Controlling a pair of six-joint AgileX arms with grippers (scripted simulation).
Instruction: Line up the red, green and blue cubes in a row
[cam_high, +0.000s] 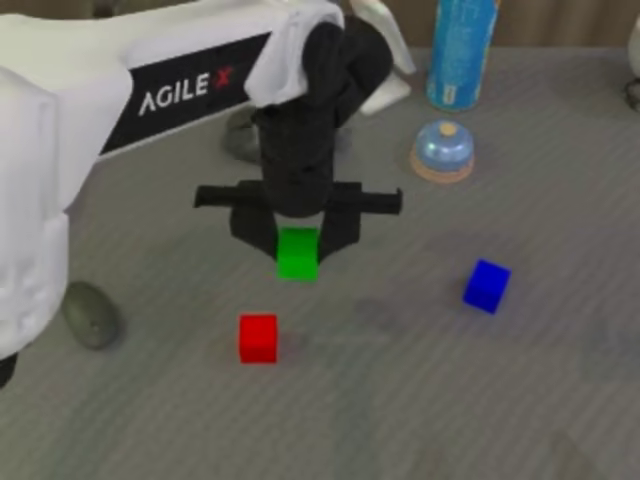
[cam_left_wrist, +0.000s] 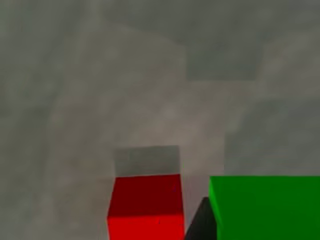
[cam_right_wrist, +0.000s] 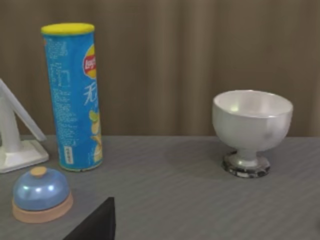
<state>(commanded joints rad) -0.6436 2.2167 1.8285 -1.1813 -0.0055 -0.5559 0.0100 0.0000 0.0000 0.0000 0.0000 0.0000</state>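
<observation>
Green cube (cam_high: 297, 253) clamped in left gripper (cam_high: 297, 240), mid-table, just up and right of red cube (cam_high: 258, 338) | blue cube (cam_high: 487, 286) well apart to the right | best to set green down square, level with red | right gripper out of top view | arm reads "AGILE X"; crisp can (cam_right_wrist: 75, 95) shows Lay's logo

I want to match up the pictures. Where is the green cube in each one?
Top view: the green cube sits between the left gripper's fingers, up-right of the red cube.
Left wrist view: the green cube fills the lower right corner.
Right wrist view: not in it.
Shared landmark: the red cube beside it in the top and left wrist views.
</observation>
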